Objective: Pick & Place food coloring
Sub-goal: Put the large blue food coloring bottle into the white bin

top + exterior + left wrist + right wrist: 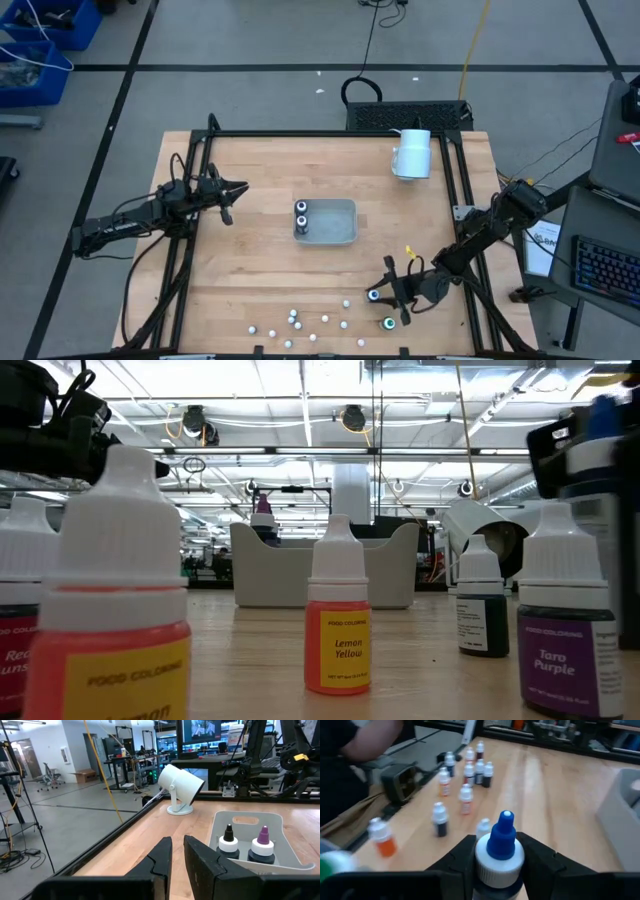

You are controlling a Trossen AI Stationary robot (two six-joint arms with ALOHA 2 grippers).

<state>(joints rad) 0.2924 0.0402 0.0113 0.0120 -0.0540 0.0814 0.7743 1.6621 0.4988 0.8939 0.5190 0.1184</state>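
the left gripper (177, 851) shows at the bottom centre of the frame, its two dark fingers (161, 855) close together with a thin gap between them and nothing held. at the right, a pale grey tray (280, 827) sits on the wooden table (150, 837) with two food coloring bottles upright inside, side by side: one with a black tip (229, 842), one with a purple tip (261, 846). above centre, a white mug-like cylinder (180, 787) tilts on its round base. a lab room with desks and screens shows beyond.
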